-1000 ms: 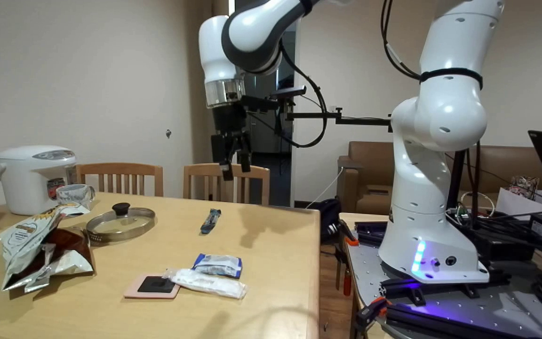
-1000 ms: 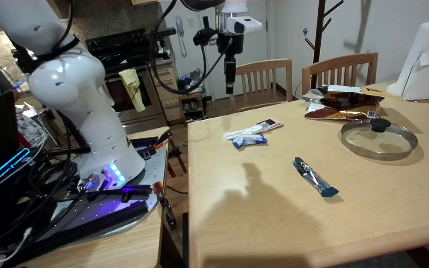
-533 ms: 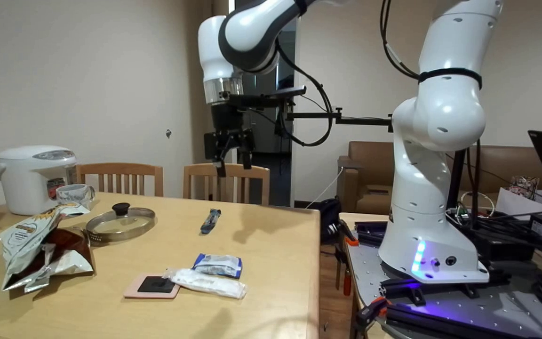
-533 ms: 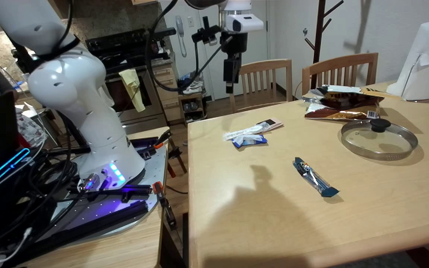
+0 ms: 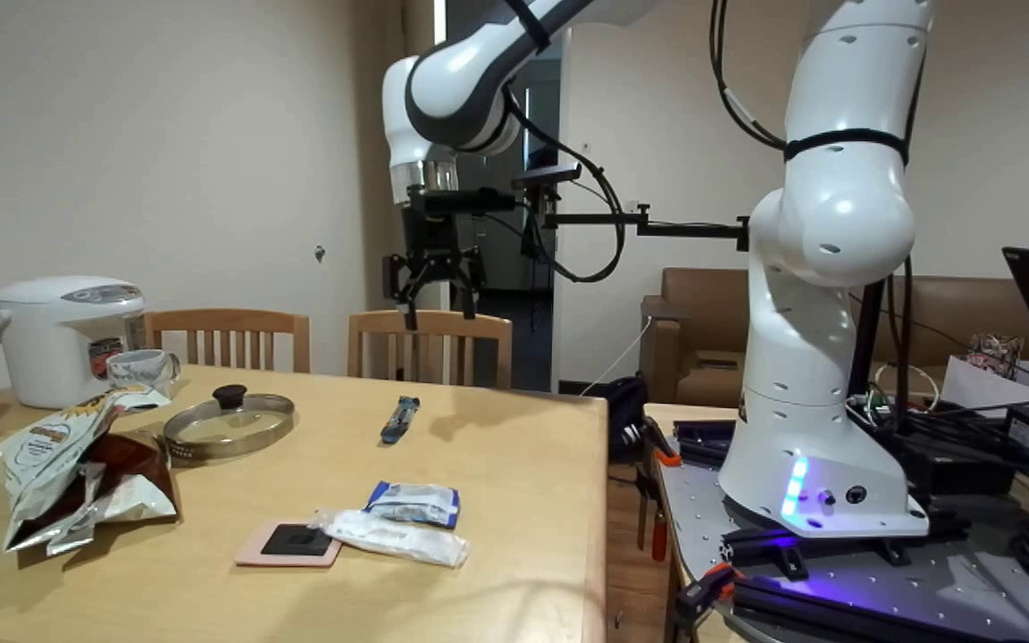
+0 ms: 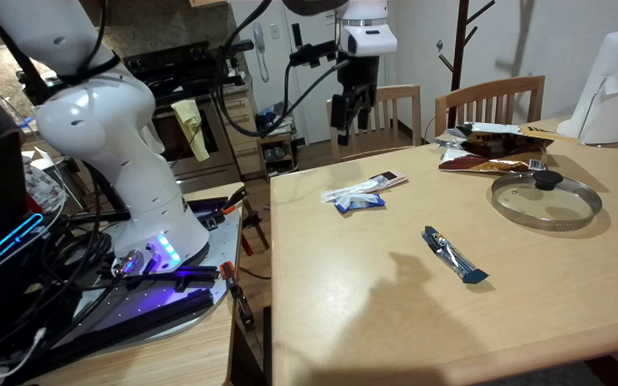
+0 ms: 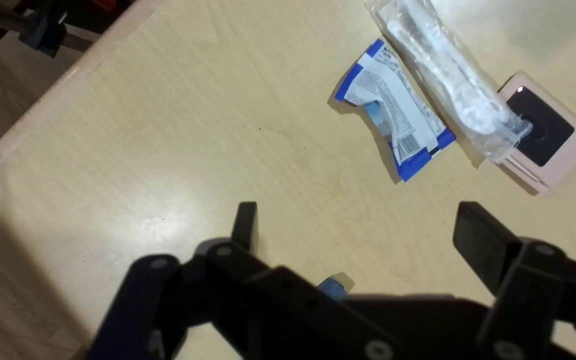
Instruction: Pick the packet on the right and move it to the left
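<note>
Tool (image 5: pixel 439 314) spread, holding nothing | Packet (image 5: pixel 401 420) lies on surface (image 5: pixel 282 487), right of lid (image 5: pixel 229 429) in an exterior view | Pick, leftward move, release: all seem outstanding

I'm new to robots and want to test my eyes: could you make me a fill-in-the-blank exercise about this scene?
The pincer is ____, not shut.
Of the dark packet and the printed white packet, the ____ one lies nearer the lid.
The printed white packet is ____ at both ends.
The lid's knob is coloured ____.

Missing words: open; dark; blue; black.
</note>
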Robot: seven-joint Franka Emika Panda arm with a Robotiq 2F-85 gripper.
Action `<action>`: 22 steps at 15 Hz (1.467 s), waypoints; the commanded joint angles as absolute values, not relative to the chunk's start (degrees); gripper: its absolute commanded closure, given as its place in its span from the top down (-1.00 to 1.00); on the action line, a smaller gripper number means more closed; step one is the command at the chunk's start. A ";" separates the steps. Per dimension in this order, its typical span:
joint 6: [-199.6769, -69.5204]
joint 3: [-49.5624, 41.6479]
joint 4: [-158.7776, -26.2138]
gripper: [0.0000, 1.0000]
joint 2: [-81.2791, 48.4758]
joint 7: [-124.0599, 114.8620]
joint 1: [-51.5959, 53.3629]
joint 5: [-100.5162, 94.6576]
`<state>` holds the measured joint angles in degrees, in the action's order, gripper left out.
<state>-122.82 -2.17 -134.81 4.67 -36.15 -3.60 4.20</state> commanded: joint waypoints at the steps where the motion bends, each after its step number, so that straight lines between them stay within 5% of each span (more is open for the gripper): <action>1: -124.39 -3.51 -131.04 1.00 -0.39 -37.94 -4.73 6.05; 11: -128.51 -8.36 -124.15 1.00 -15.33 -35.77 -6.51 12.31; 22: -124.20 -8.78 -121.40 1.00 -17.66 -31.05 -5.93 16.89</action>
<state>-124.35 -8.56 -121.53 -17.62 -31.07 -6.12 16.87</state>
